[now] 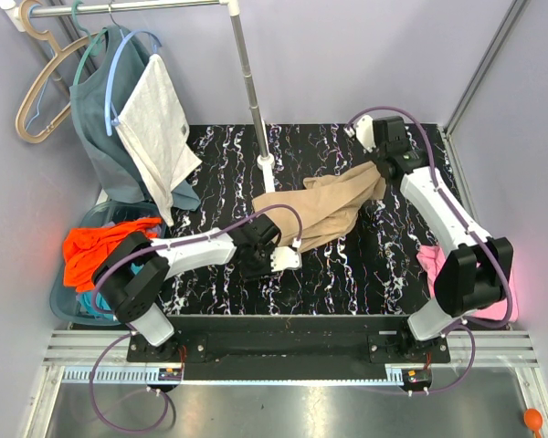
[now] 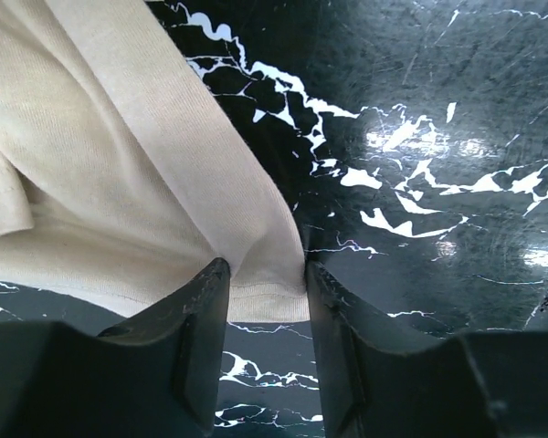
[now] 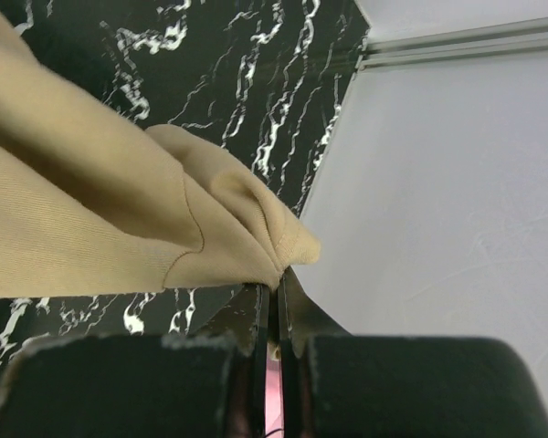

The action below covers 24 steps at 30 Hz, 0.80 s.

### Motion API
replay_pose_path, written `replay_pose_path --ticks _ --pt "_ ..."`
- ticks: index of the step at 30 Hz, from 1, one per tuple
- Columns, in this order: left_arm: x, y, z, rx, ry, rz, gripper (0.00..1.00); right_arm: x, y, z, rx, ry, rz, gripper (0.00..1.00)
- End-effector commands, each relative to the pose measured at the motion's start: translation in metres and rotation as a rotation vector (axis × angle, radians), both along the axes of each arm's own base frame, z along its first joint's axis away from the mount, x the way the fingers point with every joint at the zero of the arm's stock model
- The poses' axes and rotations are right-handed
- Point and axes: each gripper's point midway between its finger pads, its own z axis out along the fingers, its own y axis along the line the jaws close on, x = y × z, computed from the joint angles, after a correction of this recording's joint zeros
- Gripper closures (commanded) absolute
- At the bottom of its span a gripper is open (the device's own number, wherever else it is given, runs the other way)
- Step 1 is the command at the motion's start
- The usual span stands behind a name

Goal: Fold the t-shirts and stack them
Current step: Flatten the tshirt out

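Seen from above, a black marbled table (image 1: pixel 347 274) with my two arms reaching over it. A tan t-shirt (image 1: pixel 324 212) runs slantwise across the middle of the table, between my two grippers.

My left gripper (image 1: pixel 288 258) is at the shirt's near, lower end. On the left wrist camera, its jaws (image 2: pixel 265 269) are drawn in close on a hemmed corner of the tan cloth (image 2: pixel 119 182), which fills the narrow gap between them, creases fanning out from the fingertips.

My right gripper (image 1: pixel 376 169) is at the far right end of the shirt. On the right wrist camera, its jaws (image 3: pixel 279 292) are pressed tight together, pinching a bunched, stitched edge of the cloth (image 3: pixel 91 228) above the table.

A pink t-shirt (image 1: pixel 431 260) lies at the table's right edge, partly behind my right arm. An orange t-shirt (image 1: pixel 96 248) spills over a basket (image 1: pixel 64 292) on the left. On the rail (image 1: pixel 247 73) behind, a teal t-shirt (image 1: pixel 96 109) hangs beside a pale grey cloth (image 1: pixel 155 119).
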Motion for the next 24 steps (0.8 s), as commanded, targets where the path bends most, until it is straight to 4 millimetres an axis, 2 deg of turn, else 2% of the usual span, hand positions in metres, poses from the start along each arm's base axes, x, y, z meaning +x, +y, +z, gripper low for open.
replay_pose_path --ticks 1,5,8,12,13,15,16,18,19,20,21,22,23,24 --pt "-0.024 0.006 -0.014 0.008 0.091 -0.019 0.59 0.026 -0.009 0.040 0.006 -0.114 -0.016 1.00" --pt "-0.023 0.010 -0.006 0.007 0.069 -0.014 0.60 0.037 -0.022 0.048 0.002 -0.127 -0.032 1.00" --pt "-0.020 0.005 0.015 -0.035 0.037 -0.002 0.60 0.041 -0.028 0.050 0.003 -0.133 -0.041 1.00" --pt "-0.008 -0.008 0.057 -0.120 -0.039 0.008 0.59 0.041 -0.025 0.041 0.009 -0.114 -0.033 1.00" --pt "0.000 -0.014 0.071 -0.146 -0.075 0.010 0.59 0.041 -0.026 0.037 0.009 -0.105 -0.035 1.00" --pt "0.009 -0.019 0.085 -0.168 -0.118 0.006 0.57 0.040 -0.025 0.032 0.015 -0.096 -0.035 1.00" --pt "0.018 -0.027 0.100 -0.192 -0.154 0.007 0.56 0.040 -0.024 0.029 0.018 -0.088 -0.031 1.00" --pt "0.029 -0.035 0.107 -0.195 -0.177 -0.001 0.55 0.040 -0.023 0.025 0.027 -0.084 -0.033 1.00" --pt "0.039 -0.045 0.121 -0.222 -0.206 -0.001 0.55 0.041 -0.023 0.020 0.027 -0.072 -0.033 1.00" --pt "0.046 -0.052 0.126 -0.238 -0.219 -0.004 0.55 0.041 -0.022 0.021 0.032 -0.076 -0.034 1.00" --pt "0.051 -0.060 0.121 -0.237 -0.209 -0.003 0.55 0.041 -0.022 0.020 0.030 -0.073 -0.033 1.00" --pt "0.058 -0.074 0.134 -0.278 -0.218 -0.013 0.55 0.042 -0.022 0.019 0.030 -0.071 -0.033 1.00" --pt "0.063 -0.083 0.136 -0.296 -0.220 -0.016 0.55 0.043 -0.023 0.021 0.028 -0.077 -0.034 1.00" --pt "0.068 -0.092 0.127 -0.292 -0.199 -0.008 0.55 0.044 -0.023 0.025 0.025 -0.082 -0.033 1.00"
